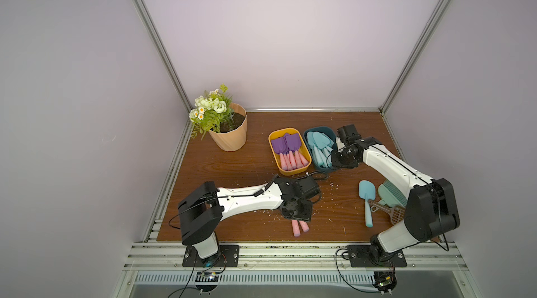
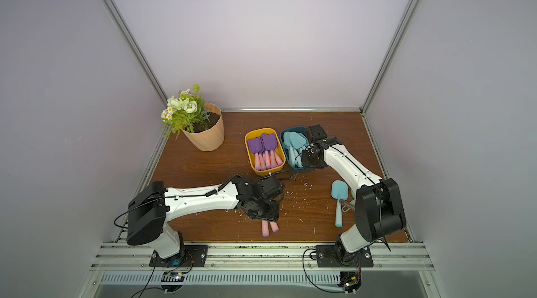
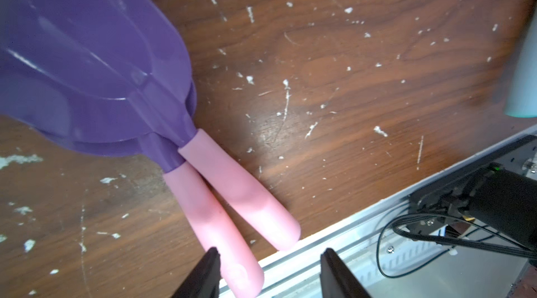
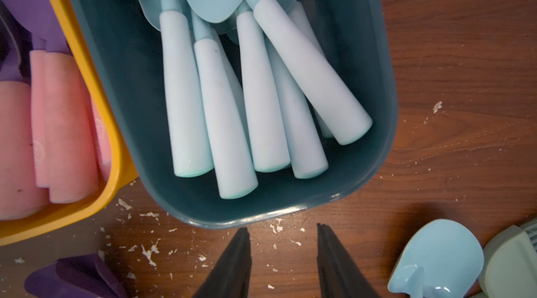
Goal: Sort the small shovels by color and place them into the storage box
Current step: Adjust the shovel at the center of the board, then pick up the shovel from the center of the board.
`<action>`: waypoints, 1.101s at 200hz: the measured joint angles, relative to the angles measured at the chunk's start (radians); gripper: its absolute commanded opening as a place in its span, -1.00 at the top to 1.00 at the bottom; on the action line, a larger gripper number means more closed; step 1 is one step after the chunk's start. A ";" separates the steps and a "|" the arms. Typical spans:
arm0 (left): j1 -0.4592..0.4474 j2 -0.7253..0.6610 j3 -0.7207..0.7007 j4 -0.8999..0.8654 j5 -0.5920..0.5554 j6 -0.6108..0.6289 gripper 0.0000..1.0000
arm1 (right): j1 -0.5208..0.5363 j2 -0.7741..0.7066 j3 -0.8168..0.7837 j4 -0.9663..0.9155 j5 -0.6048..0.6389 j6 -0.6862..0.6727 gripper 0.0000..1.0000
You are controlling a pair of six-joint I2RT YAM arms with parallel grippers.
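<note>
Two stacked purple shovels (image 3: 87,49) are being reached for on the tabletop (image 3: 348,78), the left hand (image 3: 270,250) being held open around a pink handle (image 3: 209,218), the easiest part to pinch. The right hand (image 4: 282,226) is being held open and empty

Two tabletop robot arms, the left arm (image 1: 250,199) at lower left of centre and the right arm (image 1: 392,165) at the right in a top view, wore glossy white shells between boxy matte-black joint housings (image 1: 200,212). A coiled black cable (image 1: 266,187) ran along the left arm's white shell, which was dotted with small dark screw holes. Thin black wires looped beside the bolted black base plates (image 1: 210,255). The wrist views showed tapered black fingers (image 4: 232,264).
</note>
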 measured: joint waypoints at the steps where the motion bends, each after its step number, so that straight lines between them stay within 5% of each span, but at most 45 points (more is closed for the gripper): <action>1: -0.001 0.001 0.002 -0.001 0.000 0.000 -0.13 | 0.000 0.000 0.000 0.000 0.000 0.000 0.16; 150: -0.011 0.090 -0.081 0.048 0.055 0.001 0.03 | 0.000 -0.038 -0.002 0.012 -0.031 0.000 0.16; 192: -0.005 0.099 -0.078 0.054 0.063 0.007 0.75 | 0.000 -0.039 -0.003 0.019 -0.032 0.000 0.16; 220: -0.006 0.103 -0.065 0.029 0.051 0.011 0.95 | 0.000 -0.046 -0.015 0.026 -0.032 0.000 0.17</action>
